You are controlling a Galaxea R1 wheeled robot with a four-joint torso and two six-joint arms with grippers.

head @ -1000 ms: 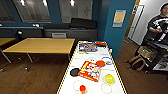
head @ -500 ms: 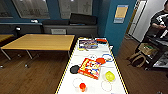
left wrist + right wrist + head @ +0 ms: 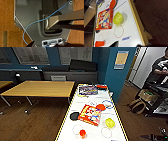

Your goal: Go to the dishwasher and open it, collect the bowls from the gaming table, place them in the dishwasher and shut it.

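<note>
1. Looking for my fingers first, I cannot tell whether either pair is spread or pressed together; the wrist views give me nothing clear on them.
2. From my right wrist I see the gaming table (image 3: 134, 23) close below, its white worktop edged in yellow.
3. On it lies a yellow-green perforated bowl (image 3: 117, 18), just beside a red game box (image 3: 104, 18); an orange cup (image 3: 99, 43) lies near the table's near end.
4. From the head camera, the gaming table (image 3: 75, 107) stretches away in front of me, with a black disc (image 3: 74, 115) at the box's left edge and another game box (image 3: 87, 89) at the far end.
5. A wooden table (image 3: 40, 88) stands to the left, and a person (image 3: 160, 69) at far right.
</note>
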